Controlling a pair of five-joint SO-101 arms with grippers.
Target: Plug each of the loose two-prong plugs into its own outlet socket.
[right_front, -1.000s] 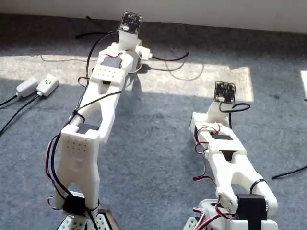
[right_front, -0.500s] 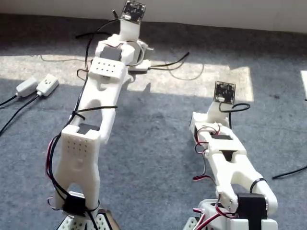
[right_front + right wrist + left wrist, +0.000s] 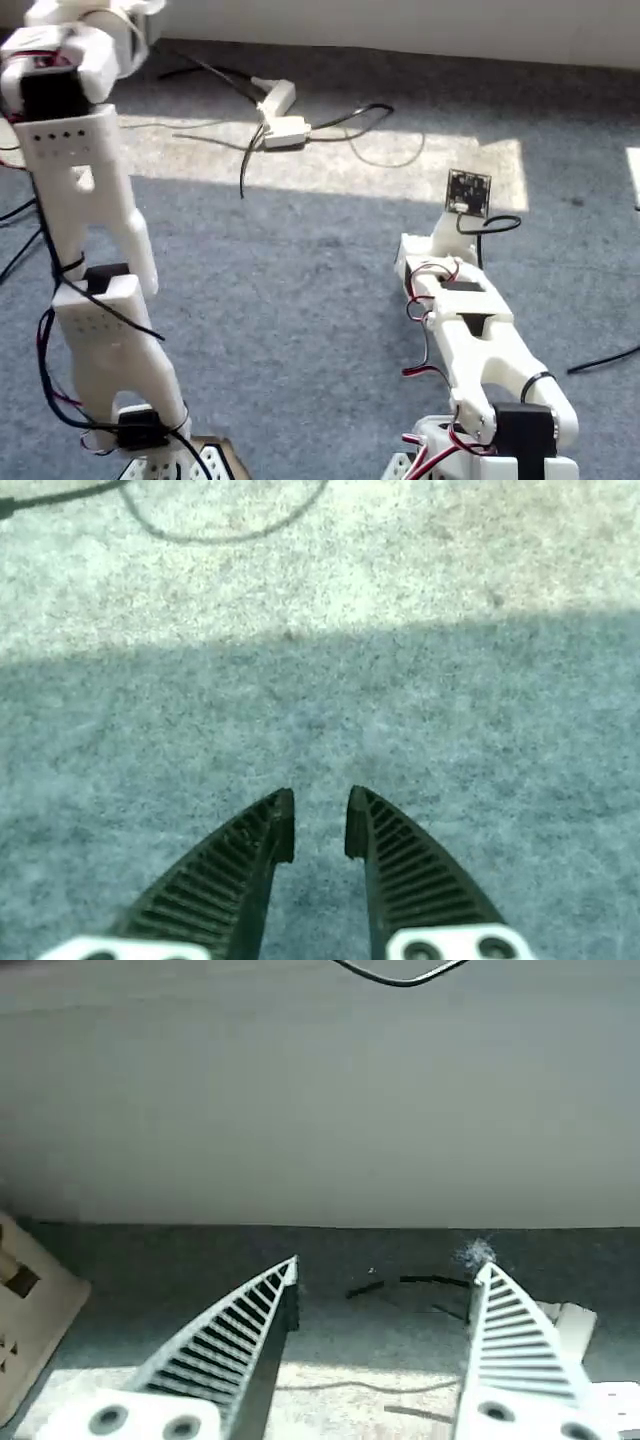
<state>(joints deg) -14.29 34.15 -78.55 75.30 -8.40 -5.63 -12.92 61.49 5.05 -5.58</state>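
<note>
Moved since a second ago: the left arm (image 3: pixel 95 260), then stretched out over the cords at the far middle of the floor, has swung to the left side and risen, and the two white pieces it covered now lie in plain sight. Right arm (image 3: pixel 480 340): unchanged.

Surface: grey carpet (image 3: pixel 300 300), short pile, with a broad band of sunlight across its far part and shade nearer the arms.

Room: pale wall (image 3: pixel 450 25) along the far edge of the carpet. The left wrist view looks at this wall (image 3: pixel 320 1110) above a strip of carpet.

Task's things: white plug (image 3: pixel 277 97) on the sunlit carpet, far middle, lying at a slant. A second white piece (image 3: pixel 286 128) lies just beside it; whether the two are joined cannot be told. Thin black cords (image 3: pixel 350 118) trail from both. In the left wrist view a pale socket block (image 3: pixel 20 1295) sits on the carpet to one side of the claw.

Left claw (image 3: pixel 388 1275): spread wide, nothing between its fingers, touching nothing, held above the carpet and facing the wall.

Right claw (image 3: pixel 319 810): fingers drawn close with a narrow gap between the tips, nothing in its grasp, held over shaded carpet; a cord (image 3: pixel 230 525) loops across the sunlit part beyond.
</note>
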